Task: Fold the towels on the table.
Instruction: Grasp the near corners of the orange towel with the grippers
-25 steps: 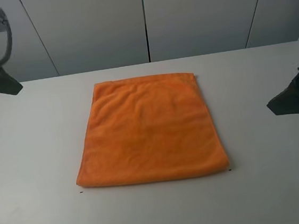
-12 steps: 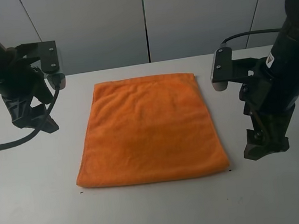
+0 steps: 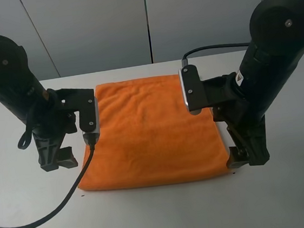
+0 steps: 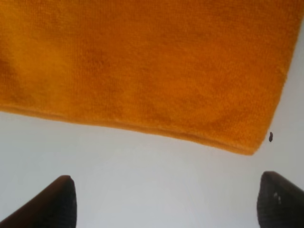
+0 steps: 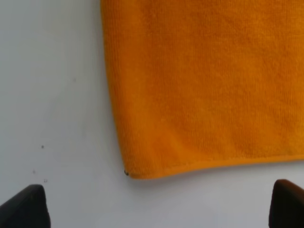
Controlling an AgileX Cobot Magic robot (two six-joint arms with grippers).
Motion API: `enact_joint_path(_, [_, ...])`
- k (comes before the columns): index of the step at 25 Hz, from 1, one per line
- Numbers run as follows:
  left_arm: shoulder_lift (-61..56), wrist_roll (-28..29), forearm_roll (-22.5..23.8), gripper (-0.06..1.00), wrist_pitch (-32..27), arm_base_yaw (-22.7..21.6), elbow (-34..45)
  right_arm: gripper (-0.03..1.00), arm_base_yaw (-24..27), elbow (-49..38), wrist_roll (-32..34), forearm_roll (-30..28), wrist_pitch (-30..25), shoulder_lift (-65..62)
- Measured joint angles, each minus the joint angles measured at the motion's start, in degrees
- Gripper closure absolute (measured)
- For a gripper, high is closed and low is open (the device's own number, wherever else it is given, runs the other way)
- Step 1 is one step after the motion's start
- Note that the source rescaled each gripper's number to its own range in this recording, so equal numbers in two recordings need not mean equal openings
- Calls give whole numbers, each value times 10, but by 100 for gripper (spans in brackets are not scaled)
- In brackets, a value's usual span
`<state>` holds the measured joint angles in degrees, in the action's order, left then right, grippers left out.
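One orange microfibre towel (image 3: 151, 133), centre of white table (image 3: 163, 216). Flat, approx. square, fuzzy nap, faint wrinkles, hemmed edges; position unchanged vs. 1 s ago. Change: both arms, then at the frame edges, now flank its near corners. L gripper (image 3: 59, 158) just off left-near corner, fingers spread wide, empty. R gripper (image 3: 244, 156) beside right-near corner, likewise spread, empty. Reading: approach done, corner pinch prob. next; no fold begun.

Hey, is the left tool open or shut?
Open. On the left tool, the fingertips stand wide apart over the table, clear of the towel.
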<state>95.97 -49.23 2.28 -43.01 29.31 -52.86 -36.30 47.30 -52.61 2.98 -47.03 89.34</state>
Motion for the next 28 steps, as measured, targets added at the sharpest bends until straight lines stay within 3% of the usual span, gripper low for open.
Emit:
enact_joint_path(9, [48,8,-16,-4,0,5,1,-3,-1,1,-74,52,27,55])
enact_joint_path(16, [49,11,-13,-4,0,50,11,-3,-2,-3,-101,85,44,55])
enact_joint_path(22, [49,63,5,-4,29,59,13,-3,-2,-24,-109,83,91,72])
enact_joint_path(28, [49,93,34,-4,69,59,34,-3,-2,-25,-110,51,100,95])
